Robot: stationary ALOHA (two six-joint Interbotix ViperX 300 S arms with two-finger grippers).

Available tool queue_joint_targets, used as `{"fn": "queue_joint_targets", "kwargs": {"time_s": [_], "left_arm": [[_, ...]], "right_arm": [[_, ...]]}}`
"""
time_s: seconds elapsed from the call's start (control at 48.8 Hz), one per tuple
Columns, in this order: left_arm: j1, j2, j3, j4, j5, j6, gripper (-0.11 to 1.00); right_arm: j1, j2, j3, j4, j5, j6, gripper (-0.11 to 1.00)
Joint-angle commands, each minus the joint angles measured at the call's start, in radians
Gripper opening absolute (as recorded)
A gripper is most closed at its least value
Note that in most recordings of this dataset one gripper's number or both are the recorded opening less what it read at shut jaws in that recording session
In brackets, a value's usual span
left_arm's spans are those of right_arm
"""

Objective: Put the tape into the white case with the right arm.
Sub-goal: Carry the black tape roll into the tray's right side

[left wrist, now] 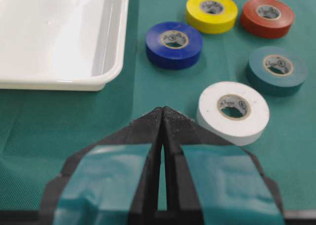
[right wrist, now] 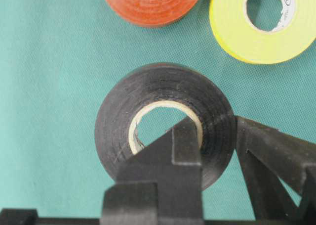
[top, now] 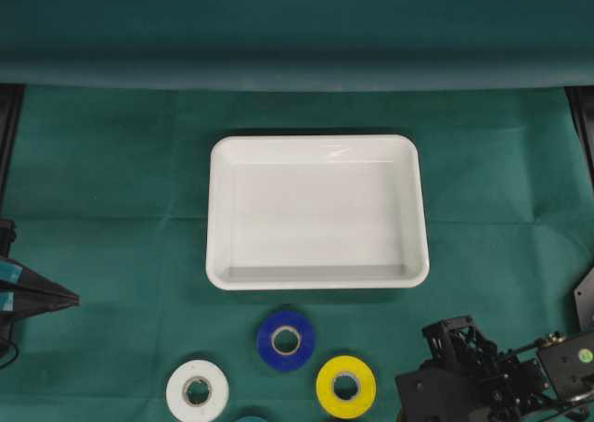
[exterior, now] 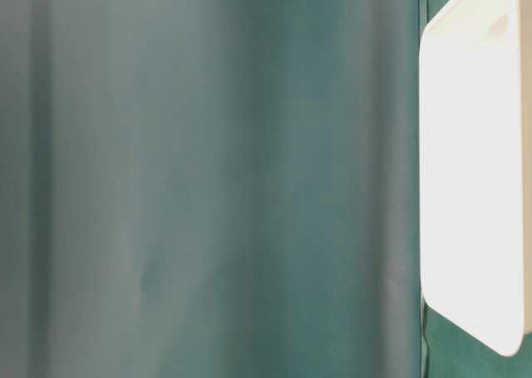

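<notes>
Pinching black tape roll (right wrist: 163, 123) wall, right gripper (right wrist: 212, 136); white case (top: 215, 209) well apart; left gripper (left wrist: 162, 117) closed.

The overhead view looks straight down on the green cloth (top: 111, 162), the white case (top: 316, 144) at centre. The table-level view sits very near the cloth, turned sideways, catching the case's edge (exterior: 474, 187) at 3 o'clock. The left wrist view looks low across the table, close behind the left gripper (left wrist: 162, 111); it shares the case (left wrist: 59, 81) at 10 o'clock with the overhead. The right wrist view looks steeply down, very close.
</notes>
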Motion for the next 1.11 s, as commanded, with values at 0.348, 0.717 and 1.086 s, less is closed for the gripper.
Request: {"fn": "queue_joint_targets", "kwargs": {"time_s": [0.348,0.717,1.086], "left_arm": [[0.002,0.008,-0.011,0.000,-0.005,0.000,0.00],[0.002,0.008,-0.009,0.000,-0.005,0.000,0.00],[0.002,0.008,-0.009,0.000,-0.005,0.000,0.00]], "right_arm": [[-0.100,-0.014,-0.029,-0.064,-0.011,0.009,-0.01],[-0.295,-0.012,-0.032,-0.190,-0.025,0.009,-0.01],[-0.508,0.005,-0.026,-0.238,-0.084,-0.002,-0.01]]}}
